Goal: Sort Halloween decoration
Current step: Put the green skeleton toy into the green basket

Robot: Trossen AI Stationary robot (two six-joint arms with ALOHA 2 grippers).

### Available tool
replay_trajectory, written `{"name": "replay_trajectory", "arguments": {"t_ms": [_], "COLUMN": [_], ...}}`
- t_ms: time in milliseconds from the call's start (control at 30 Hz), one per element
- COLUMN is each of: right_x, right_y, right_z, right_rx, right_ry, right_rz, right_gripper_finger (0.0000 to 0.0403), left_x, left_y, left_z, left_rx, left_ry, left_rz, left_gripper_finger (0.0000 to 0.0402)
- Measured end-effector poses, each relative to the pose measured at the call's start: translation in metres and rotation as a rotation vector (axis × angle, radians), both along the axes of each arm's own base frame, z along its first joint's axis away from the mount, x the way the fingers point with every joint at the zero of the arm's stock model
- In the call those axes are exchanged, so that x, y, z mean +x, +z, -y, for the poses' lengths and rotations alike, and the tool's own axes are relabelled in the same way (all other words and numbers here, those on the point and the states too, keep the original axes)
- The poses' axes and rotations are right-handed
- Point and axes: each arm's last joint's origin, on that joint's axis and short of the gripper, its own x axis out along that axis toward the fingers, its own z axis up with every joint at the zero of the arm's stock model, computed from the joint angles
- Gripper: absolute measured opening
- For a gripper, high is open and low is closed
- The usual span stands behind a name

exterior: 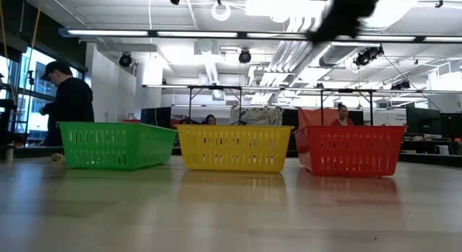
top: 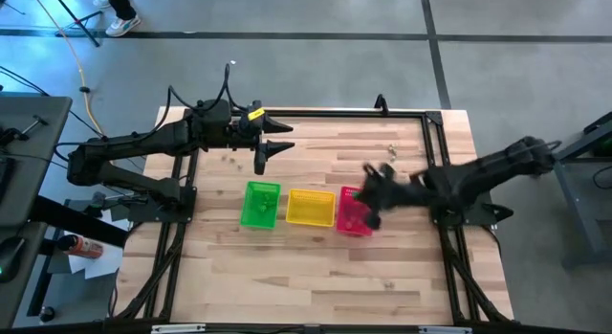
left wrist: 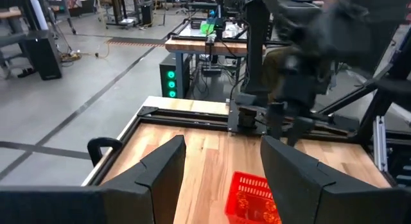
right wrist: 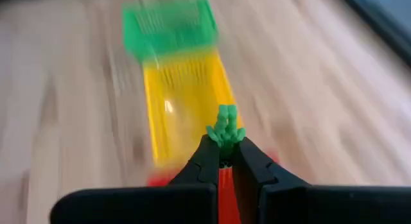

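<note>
A: room check; what's behind the rig?

B: open lab space; white ceiling with exposed ducts and pipes (exterior: 289, 42); long strip lights (exterior: 180, 34) running across; round dark fixtures hung from the ceiling (exterior: 245, 56)

A: windows?

B: tall windows on one side (exterior: 22, 86), daylight coming through; a person in dark clothes and a cap (exterior: 68, 100) stands near them

A: floor?

B: smooth grey concrete floor (top: 316, 13) with dark seam lines; yellow cable (top: 88, 95) trailing across it

A: furniture?

B: light wooden plank tabletop (top: 316, 267) in a black metal frame; other wooden workbenches (left wrist: 199, 44) further back; black cabinet with green indicator lights (left wrist: 172, 76) under one; seated people in the far background (exterior: 341, 115)
</note>
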Motion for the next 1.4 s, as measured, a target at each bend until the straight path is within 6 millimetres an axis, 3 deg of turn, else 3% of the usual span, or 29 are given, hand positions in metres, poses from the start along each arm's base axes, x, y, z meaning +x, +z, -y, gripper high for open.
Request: {"name": "replay_trajectory", "arguments": {"t_ms": [167, 367, 567, 933, 1133, 1400], "right_x": [0.029, 0.034, 0.032, 0.032, 0.037, 0.09], "right_y": [0.025, 0.059, 0.07, 0.069, 0.058, -0.009], "right_z": [0.048, 0.088, 0.097, 0.098, 0.095, 0.087], "right_rx": [-0.086, -0.124, -0.19, -0.184, -0.124, -0.033], "right_ry": [0.118, 0.157, 0.251, 0.253, 0.255, 0.299], "right_rz": [0.293, 0.648, 0.762, 0.752, 0.665, 0.474], "right_gripper_finger": [0.0007, 0.0007, 0.0007, 0.0007, 0.0007, 0.0007], "left_x": [0.0, 0.0, 0.002, 0.002, 0.0, -0.018], "left_y": [0.0, 0.001, 0.002, 0.002, 0.003, 0.017], "left_z": [0.0, 0.0, 0.001, 0.001, 0.001, -0.006], "left_rx": [0.026, 0.027, -0.038, -0.034, -0.034, 0.025], "left_ry": [-0.005, -0.007, -0.03, -0.033, 0.0, 0.055], "left_rz": [-0.003, 0.003, 0.031, 0.03, 0.031, 0.093], "left_gripper_finger": [0.0193, 0.0193, 0.0193, 0.0193, 0.0193, 0.0193]}}
